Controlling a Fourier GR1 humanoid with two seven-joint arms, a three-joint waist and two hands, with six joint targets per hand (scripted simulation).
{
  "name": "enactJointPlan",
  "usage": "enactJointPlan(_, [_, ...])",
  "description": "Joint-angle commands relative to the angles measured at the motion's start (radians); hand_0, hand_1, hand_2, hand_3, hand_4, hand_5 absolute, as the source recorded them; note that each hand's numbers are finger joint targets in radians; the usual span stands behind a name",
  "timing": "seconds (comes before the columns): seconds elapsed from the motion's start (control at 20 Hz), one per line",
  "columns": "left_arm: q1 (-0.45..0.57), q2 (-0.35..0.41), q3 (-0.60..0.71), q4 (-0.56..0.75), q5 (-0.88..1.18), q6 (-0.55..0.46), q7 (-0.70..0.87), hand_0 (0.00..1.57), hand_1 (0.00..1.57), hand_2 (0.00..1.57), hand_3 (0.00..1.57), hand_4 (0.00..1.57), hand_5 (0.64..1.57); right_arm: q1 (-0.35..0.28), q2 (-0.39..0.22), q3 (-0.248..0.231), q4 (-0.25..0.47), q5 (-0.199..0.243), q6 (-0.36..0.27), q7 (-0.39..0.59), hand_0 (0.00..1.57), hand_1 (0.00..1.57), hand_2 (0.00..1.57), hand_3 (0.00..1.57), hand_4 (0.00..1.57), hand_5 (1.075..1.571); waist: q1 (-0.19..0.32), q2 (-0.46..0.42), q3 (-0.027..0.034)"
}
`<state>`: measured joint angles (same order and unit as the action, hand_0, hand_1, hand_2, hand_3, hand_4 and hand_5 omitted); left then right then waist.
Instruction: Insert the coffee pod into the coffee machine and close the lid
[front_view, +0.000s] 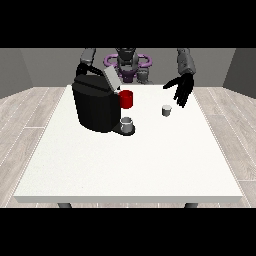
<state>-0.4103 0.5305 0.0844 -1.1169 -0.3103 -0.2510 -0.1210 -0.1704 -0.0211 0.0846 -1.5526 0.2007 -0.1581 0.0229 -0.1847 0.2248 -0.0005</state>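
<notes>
We've got the pod (166, 110) sitting free on the table (150, 165), near the far edge, right of the coffee machine (96, 102) with its lid (111, 78) up. The hand at the view's right (182, 88) hovers just above, fingers relaxed and spread, holding nothing. We'd lower straight over the pod, then pinch its sides.

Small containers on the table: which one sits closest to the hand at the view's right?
The small grey coffee pod, standing alone just below that hand. The red pod holder is part of the coffee machine, and the grey cup stands on the machine's base.
</notes>
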Motion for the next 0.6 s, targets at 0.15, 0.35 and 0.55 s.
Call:
enactJointPlan(0.15, [-0.101,0.024,-0.029,0.141,-0.096,-0.013,-0.020,0.00,0.00,0.00,0.00,0.00,1.571,-0.068,0.001,-0.025,0.050,-0.060,0.021,0.033,0.00,0.00,0.00,0.00,0.00,1.571,0.004,0.046,0.0004])
enactJointPlan(0.35, [-0.111,-0.075,-0.076,0.196,-0.188,0.119,-0.047,0.00,0.00,0.42,0.00,0.00,1.571,-0.074,0.018,-0.011,0.111,0.002,-0.032,-0.006,0.00,0.00,0.00,0.00,0.00,1.571,0.027,0.049,0.0004])
enactJointPlan(0.55, [-0.167,-0.056,-0.066,0.231,-0.230,0.150,-0.083,0.95,0.95,0.97,0.66,0.00,1.571,-0.100,0.009,-0.040,0.170,-0.029,-0.024,-0.027,0.00,0.00,0.00,0.00,0.00,1.571,0.043,0.047,0.0004])
